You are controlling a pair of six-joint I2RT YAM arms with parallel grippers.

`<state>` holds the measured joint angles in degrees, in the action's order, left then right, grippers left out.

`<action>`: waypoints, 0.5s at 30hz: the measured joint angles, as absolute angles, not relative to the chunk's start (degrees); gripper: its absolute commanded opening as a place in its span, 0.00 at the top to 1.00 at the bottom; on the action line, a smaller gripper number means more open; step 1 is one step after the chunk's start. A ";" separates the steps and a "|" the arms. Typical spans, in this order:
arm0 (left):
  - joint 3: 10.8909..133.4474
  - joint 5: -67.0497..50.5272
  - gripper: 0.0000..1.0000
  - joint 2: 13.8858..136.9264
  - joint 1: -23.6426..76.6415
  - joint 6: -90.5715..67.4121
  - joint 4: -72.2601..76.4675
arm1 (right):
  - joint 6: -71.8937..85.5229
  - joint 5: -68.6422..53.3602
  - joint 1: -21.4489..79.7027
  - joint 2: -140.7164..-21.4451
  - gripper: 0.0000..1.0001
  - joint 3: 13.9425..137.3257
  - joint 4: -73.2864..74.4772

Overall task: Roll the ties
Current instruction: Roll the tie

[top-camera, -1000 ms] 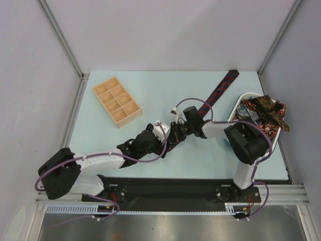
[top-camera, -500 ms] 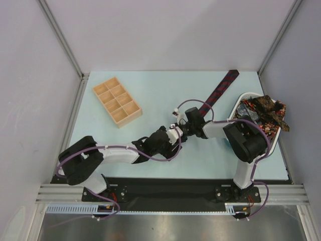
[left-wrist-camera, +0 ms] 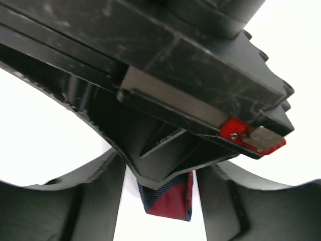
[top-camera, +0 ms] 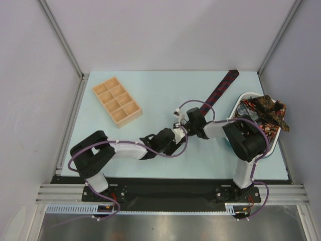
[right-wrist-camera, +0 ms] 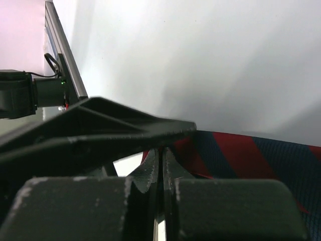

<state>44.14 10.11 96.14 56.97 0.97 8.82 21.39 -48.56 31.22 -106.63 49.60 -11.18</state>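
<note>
Item: navy striped tie (top-camera: 219, 89), lying diagonally on the table (top-camera: 160, 90), from centre toward the far right corner. My right gripper (top-camera: 180, 128): clenched on its near end. My left gripper (left-wrist-camera: 163, 201): jaws apart, straddling the tie's tip. Remaining ties (top-camera: 265, 113): heaped in white basket (top-camera: 239, 99), right edge.

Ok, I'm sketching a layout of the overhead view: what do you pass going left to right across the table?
In order: wooden compartment tray → striped tie → white bin, heaped with ties.
</note>
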 measured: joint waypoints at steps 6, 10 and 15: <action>44.80 8.47 0.58 96.47 56.84 1.69 7.31 | 22.00 -49.21 30.87 -106.78 0.99 49.28 -11.25; 44.80 7.64 0.57 96.40 56.84 2.04 7.25 | 22.26 -50.00 30.61 -106.85 0.99 49.06 -11.11; 44.80 7.31 0.53 96.31 56.88 2.04 6.96 | 22.26 -50.76 30.28 -107.15 0.99 49.06 -11.03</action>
<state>44.80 7.31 96.31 56.88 2.04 6.96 22.26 -50.76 30.28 -107.15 49.06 -11.03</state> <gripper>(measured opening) 0.464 0.027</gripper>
